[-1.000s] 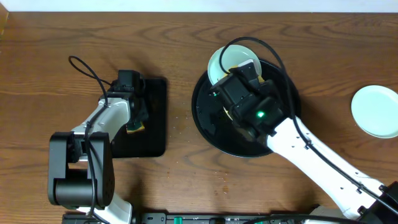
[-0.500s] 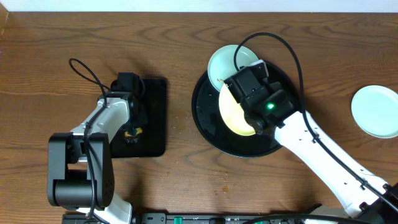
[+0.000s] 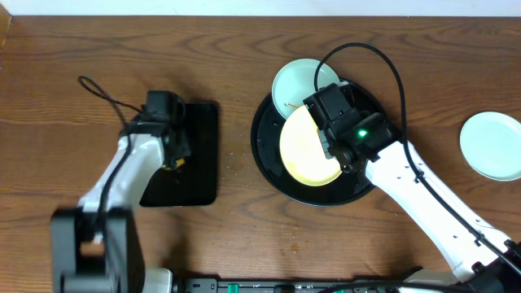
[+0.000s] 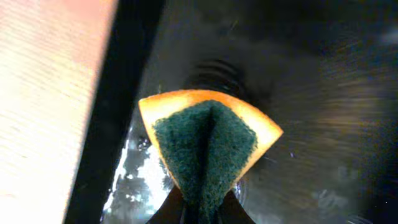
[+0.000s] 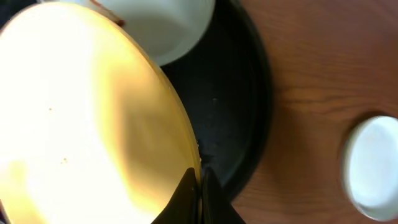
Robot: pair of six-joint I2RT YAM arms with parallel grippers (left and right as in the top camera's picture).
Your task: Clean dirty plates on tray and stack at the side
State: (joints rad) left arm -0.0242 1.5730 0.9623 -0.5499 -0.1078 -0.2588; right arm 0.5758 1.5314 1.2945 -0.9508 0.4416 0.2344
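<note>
Right gripper (image 5: 199,188): closed on the rim of the yellow plate (image 3: 308,152), with one finger on each face. The plate is over the round tray (image 3: 269,159) and appears tilted. Whether its far edge rests on the tray cannot be determined.

Left gripper (image 4: 205,204): closed on a folded sponge (image 4: 208,146), green scouring side inward, above the wet rectangular tray (image 3: 199,175).

Other plates: the smeared pale plate (image 3: 295,81) lies at the tray's far edge, partly over the rim and just beside the yellow one. The third plate (image 3: 492,145) sits alone on the table (image 3: 228,57), well to the right.

Handling assessment: the yellow plate looks light, rigid and glossy. It is probably slick, and more so once wet. A two-finger pinch at one rim point gives little resistance to rotation, so the plate may swing or slide out under scrubbing pressure. The hold is correctly placed on the raised rim, the only part thin enough for the fingers. The plate would be better braced low against the tray while wiped. If it is ceramic or glass, a drop risks chipping, particularly against the neighbouring plate.
</note>
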